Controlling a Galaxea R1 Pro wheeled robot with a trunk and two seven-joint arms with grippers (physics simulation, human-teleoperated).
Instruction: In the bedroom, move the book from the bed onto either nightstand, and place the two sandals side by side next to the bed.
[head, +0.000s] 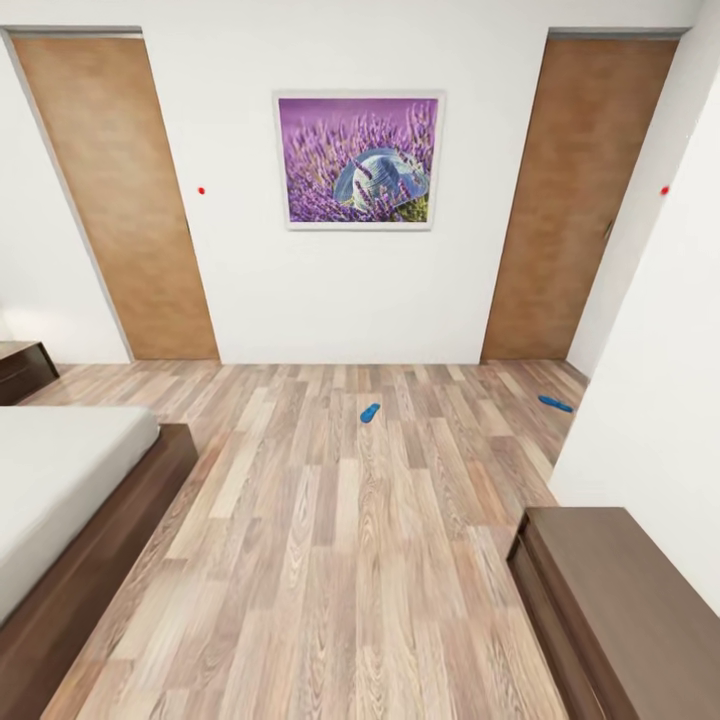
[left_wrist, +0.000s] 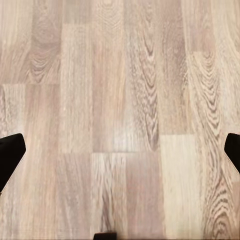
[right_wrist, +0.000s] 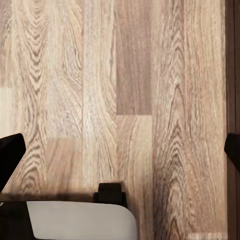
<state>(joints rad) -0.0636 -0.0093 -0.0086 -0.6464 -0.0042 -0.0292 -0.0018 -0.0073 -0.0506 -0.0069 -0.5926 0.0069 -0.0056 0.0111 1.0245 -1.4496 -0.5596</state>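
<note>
Sandals (head: 370, 412) (head: 555, 404) lie well apart on wood-plank floor (head: 340, 560).

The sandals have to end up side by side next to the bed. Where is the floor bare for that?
Bare planks run along the bed frame, across to the dark cabinet. One sandal lies mid-floor farther on, the other sandal near the right door. Nowhere crowded.

Light wood-plank floor (head: 340, 560) with 2 blue sandals, one mid-floor (head: 370, 412), one near the right wall (head: 555, 404).
</note>
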